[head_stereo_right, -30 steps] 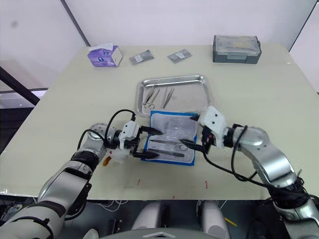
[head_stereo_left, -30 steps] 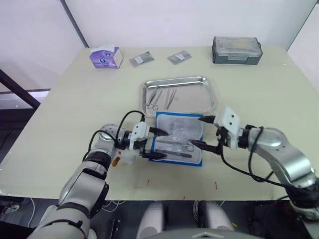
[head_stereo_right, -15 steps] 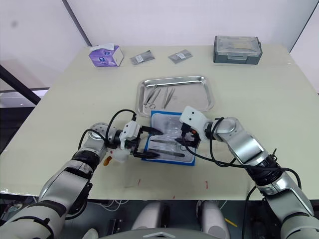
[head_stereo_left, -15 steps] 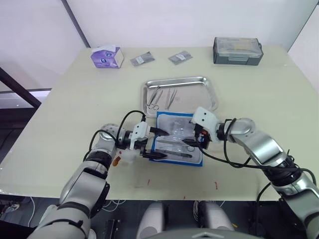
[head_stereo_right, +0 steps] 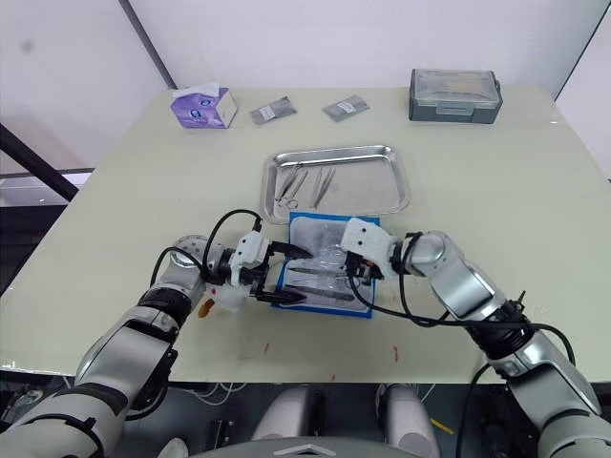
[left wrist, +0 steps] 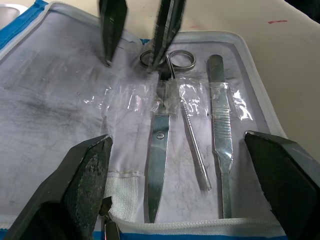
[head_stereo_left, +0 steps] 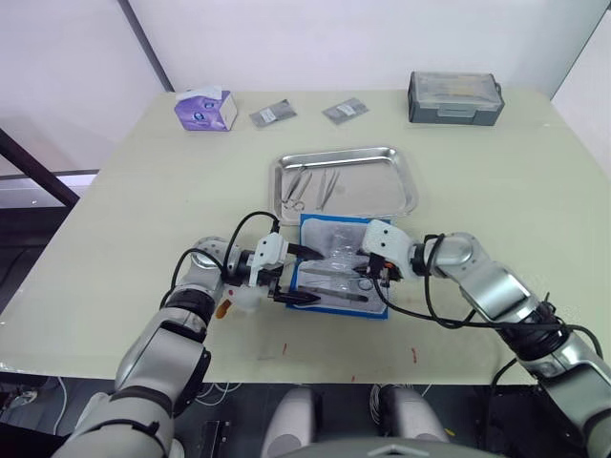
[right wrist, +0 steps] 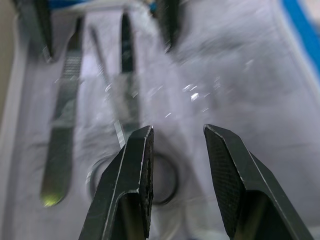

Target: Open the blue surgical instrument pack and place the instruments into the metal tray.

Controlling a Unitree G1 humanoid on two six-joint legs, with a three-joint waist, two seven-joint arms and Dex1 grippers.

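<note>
The blue surgical instrument pack point(head_stereo_left: 342, 286) lies open in the table's middle, grey lining up. Scissors point(left wrist: 159, 150), a thin probe point(left wrist: 195, 147) and a flat handle point(left wrist: 220, 135) lie in its clear pocket. My left gripper point(head_stereo_left: 313, 277) is wide open, straddling the pack's left edge. My right gripper point(head_stereo_left: 370, 274) hovers over the scissors' ring handles point(right wrist: 160, 182). Its fingers point(right wrist: 131, 180) stand a narrow gap apart, both tips still above the rings, with nothing gripped. Behind the pack sits the metal tray point(head_stereo_left: 396, 181) with some instruments point(head_stereo_left: 307, 186) in its left part.
Along the far edge stand a purple tissue box point(head_stereo_left: 203, 109), two grey foil packets point(head_stereo_left: 271, 114) point(head_stereo_left: 344, 110) and a dark grey plastic box point(head_stereo_left: 454, 96). A small orange bit point(head_stereo_left: 221, 308) lies by my left wrist.
My right gripper has moved left from the pack's right edge to above the scissors' rings, and its fingers have narrowed. The left gripper has not moved.
</note>
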